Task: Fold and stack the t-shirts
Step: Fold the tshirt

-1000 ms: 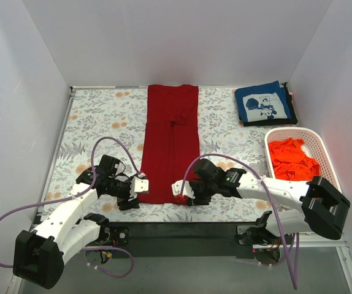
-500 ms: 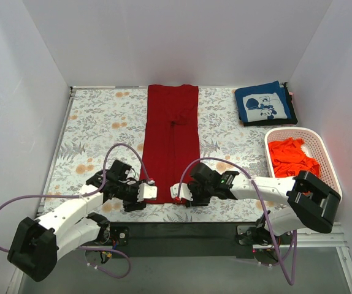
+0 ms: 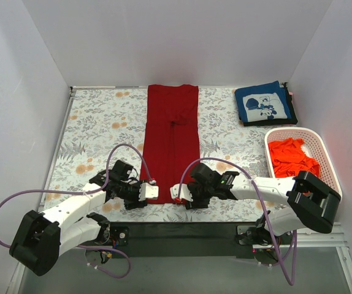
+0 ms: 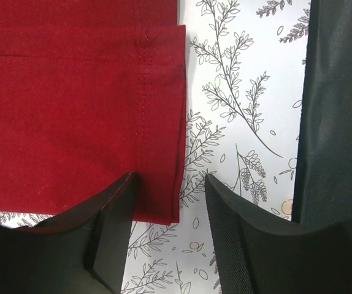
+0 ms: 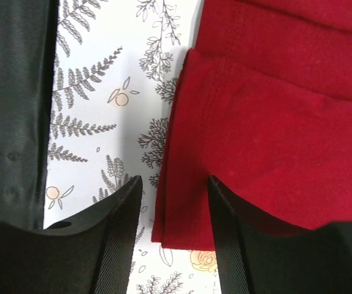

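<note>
1. Down at the near end of the dark red t-shirt (image 3: 172,138), both arms sit low on the floral-covered desk (image 3: 96,122), one at each corner. The shirt lies flat as a long narrow strip running away from the arm bases.
2. Left tool (image 4: 170,229): parted a fair bit and straddling the red shirt's near-left corner. One finger (image 4: 111,239) is over the fabric, the other (image 4: 243,245) is over bare floral print just off the near end edge. Nothing's pinched.
3. Right tool (image 5: 173,229): same deal at the red shirt's near-right corner. It's spread apart with the doubled hem edge in the gap, not clamped. Can't tell if the fingertips actually touch the cloth.
4. The navy t-shirt (image 3: 263,104) with the white print is folded square, well off to the right of the red shirt's far end.
5. The bright orange-red t-shirt (image 3: 291,158) is crumpled inside the white basket (image 3: 327,160), off to the right of the red shirt's near half.
</note>
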{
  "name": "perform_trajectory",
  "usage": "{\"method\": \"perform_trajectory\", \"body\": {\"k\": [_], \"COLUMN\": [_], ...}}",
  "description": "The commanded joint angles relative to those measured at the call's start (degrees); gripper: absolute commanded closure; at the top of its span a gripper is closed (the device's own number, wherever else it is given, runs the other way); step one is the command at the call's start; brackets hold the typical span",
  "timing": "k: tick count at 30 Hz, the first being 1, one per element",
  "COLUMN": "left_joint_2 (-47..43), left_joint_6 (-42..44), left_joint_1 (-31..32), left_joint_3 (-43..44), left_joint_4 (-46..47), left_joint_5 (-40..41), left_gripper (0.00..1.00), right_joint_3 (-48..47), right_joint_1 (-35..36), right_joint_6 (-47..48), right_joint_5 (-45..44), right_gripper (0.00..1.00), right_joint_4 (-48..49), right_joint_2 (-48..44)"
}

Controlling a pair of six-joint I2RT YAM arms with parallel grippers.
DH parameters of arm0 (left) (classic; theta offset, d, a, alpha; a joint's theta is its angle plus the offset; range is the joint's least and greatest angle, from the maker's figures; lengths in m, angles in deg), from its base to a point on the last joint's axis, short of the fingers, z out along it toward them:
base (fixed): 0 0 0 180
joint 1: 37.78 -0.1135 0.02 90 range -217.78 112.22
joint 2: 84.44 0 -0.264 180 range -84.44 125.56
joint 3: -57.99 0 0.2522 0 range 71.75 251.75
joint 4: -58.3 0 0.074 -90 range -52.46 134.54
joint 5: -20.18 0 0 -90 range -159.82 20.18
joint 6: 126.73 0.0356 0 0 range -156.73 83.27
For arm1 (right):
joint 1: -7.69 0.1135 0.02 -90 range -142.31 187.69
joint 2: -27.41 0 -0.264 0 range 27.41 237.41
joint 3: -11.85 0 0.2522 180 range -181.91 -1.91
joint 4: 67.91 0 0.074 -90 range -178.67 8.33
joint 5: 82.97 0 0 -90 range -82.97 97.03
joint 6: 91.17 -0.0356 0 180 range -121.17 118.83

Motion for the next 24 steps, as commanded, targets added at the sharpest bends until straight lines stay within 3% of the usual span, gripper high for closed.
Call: {"method": "perform_trajectory", "body": {"k": [1, 10, 13, 20, 24], "left_joint_2": [0.91, 3.11, 4.25, 5.22, 3.56], "left_joint_6": [0.92, 0.31, 0.48, -0.47, -2.15], "left_joint_1": [0.36, 0.37, 0.37, 0.37, 0.37], "left_joint_3": [-0.94, -1.03, -0.85, 0.55, 4.15], "left_joint_4": [0.34, 0.07, -0.19, -0.01, -2.64], "left_joint_5": [1.67, 2.72, 2.90, 2.90, -1.39], "left_gripper": [0.54, 0.64, 0.74, 0.93, 1.00], "right_joint_3": [0.63, 0.80, 1.51, 0.98, -1.65], "right_joint_1": [0.40, 0.40, 0.31, 0.31, 0.31], "right_joint_6": [-0.35, -2.46, -3.33, -3.87, -4.04], "right_joint_5": [2.31, -1.55, -3.65, -7.09, -5.96], "right_gripper": [0.45, 0.58, 0.62, 0.98, 0.99], "right_joint_4": [-2.38, -2.64, -2.64, -3.34, -5.80], "right_joint_2": [-0.54, 4.91, 6.49, 7.64, 3.44]}}
